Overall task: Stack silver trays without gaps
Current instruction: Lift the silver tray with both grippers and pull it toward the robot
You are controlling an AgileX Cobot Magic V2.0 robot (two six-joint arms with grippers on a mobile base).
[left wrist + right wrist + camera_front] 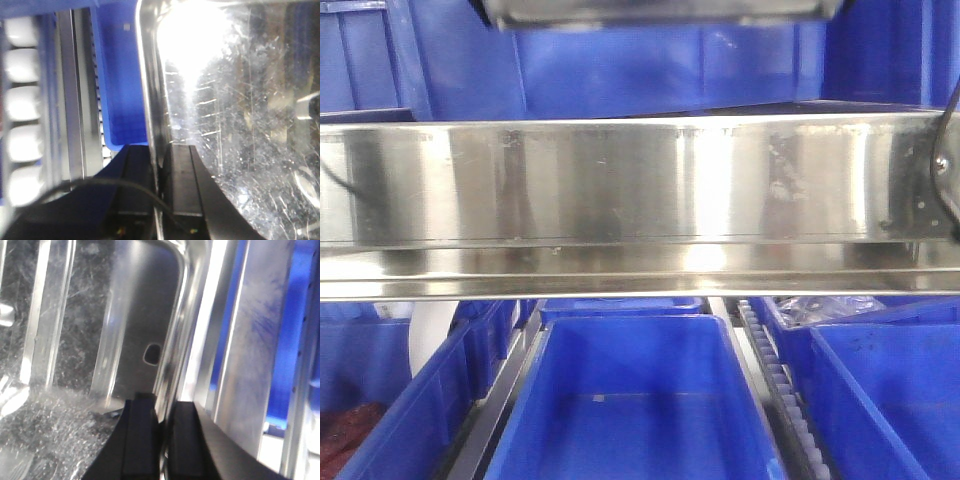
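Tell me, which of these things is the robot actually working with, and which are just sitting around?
Part of the job:
silver tray, gripped by its rim on both sides
left gripper
right gripper

Just lying about:
blue bins
steel shelf rail
white rollers

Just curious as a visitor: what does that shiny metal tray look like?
The shallow silver steel tray is shiny, heavily scratched inside, with rounded corners and a thin out-turned rim. The left end effector and right end effector each pinch its rim, holding it beside a blue plastic bin.
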